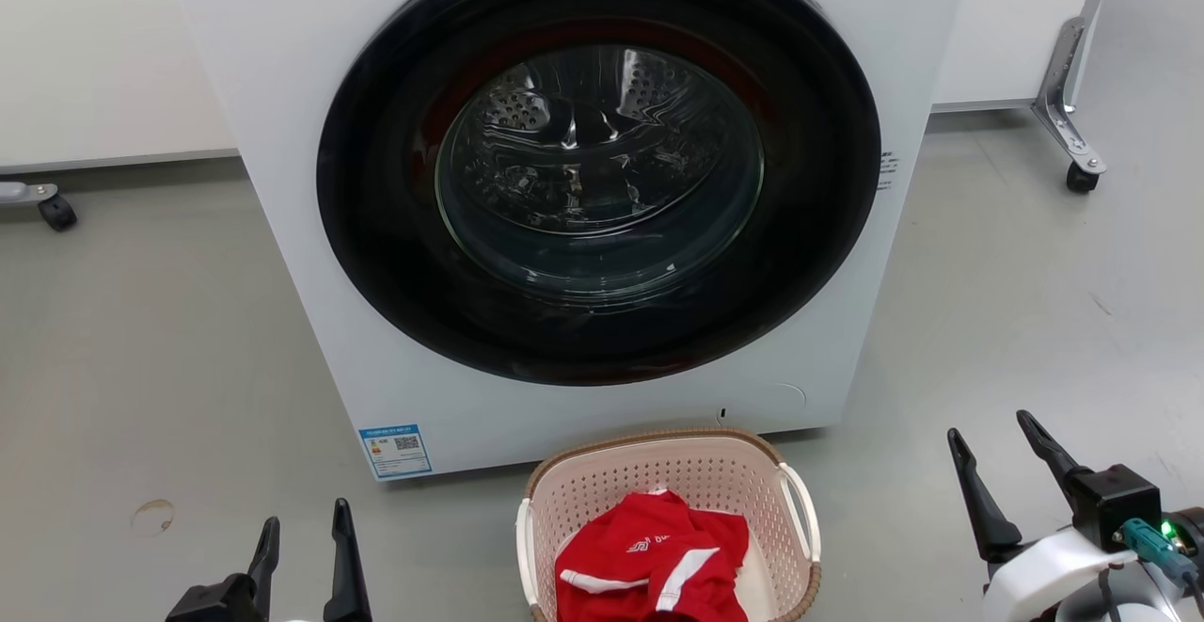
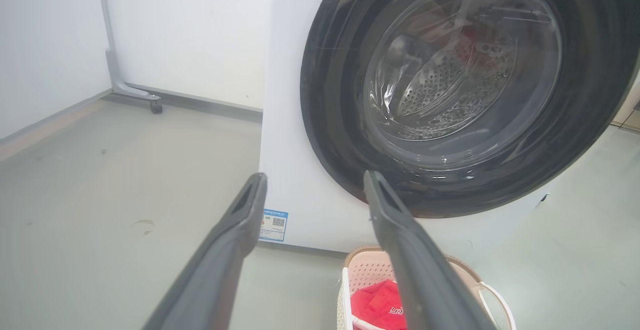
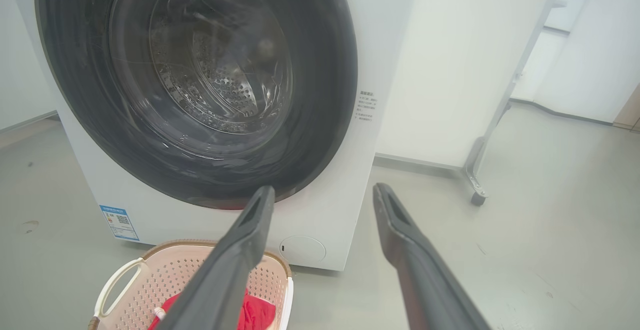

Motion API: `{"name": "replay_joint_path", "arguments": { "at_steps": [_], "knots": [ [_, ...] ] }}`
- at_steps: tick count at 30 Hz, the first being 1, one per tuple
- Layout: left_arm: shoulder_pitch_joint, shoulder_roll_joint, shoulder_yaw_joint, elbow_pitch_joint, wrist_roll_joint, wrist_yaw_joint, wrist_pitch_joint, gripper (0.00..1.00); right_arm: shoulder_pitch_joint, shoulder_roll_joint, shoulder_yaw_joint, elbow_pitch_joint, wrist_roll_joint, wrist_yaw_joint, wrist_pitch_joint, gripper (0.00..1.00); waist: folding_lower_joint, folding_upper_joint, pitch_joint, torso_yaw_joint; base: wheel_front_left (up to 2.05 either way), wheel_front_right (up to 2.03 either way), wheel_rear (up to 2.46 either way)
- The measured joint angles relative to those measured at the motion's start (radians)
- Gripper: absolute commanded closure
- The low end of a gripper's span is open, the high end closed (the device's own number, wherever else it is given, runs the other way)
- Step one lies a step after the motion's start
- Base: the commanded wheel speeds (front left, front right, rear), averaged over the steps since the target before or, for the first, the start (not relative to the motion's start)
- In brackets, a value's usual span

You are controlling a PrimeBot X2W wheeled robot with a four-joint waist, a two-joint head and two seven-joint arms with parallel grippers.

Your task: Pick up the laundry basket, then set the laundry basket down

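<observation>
The laundry basket, pale pink with a brown rim and white side handles, stands on the floor just in front of the washing machine, with a red garment inside. It also appears low in the left wrist view, the laundry basket, and in the right wrist view, the laundry basket. My left gripper is open to the basket's left, apart from it. To the basket's right, my right gripper is open and clear of it. Nothing lies between either pair of fingers.
A large white washing machine with a round dark glass door, shut, rises right behind the basket. White panels on wheeled metal feet stand behind it. Grey floor spreads to both sides.
</observation>
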Motion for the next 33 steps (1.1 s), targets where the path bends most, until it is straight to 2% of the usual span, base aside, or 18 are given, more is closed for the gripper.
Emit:
{"name": "replay_joint_path", "arguments": {
  "at_steps": [9,10,19,33],
  "knots": [
    [0.019,-0.013,0.008,-0.023,0.011,-0.013,0.000,0.00,0.019,0.002,-0.012,-0.010,-0.001,0.000,0.000,0.00,0.0000,0.0000,-0.006,0.009,0.00,0.00,0.00],
    [0.020,-0.015,0.010,-0.028,0.011,-0.015,0.000,1.00,0.020,0.003,-0.012,-0.010,-0.001,0.000,0.000,1.00,0.0000,0.0000,-0.006,0.009,0.00,0.00,0.00],
    [0.060,-0.026,0.007,0.042,-0.014,-0.016,0.012,1.00,0.089,0.050,-0.005,0.051,0.022,-0.001,0.010,1.00,0.0001,0.0000,-0.004,0.010,0.00,0.00,0.00],
    [0.056,-0.027,0.028,0.035,-0.180,-0.036,0.061,1.00,0.086,0.047,-0.043,0.034,0.220,-0.001,0.056,1.00,0.0003,0.0000,0.010,0.017,0.00,0.00,0.00]
  ]
}}
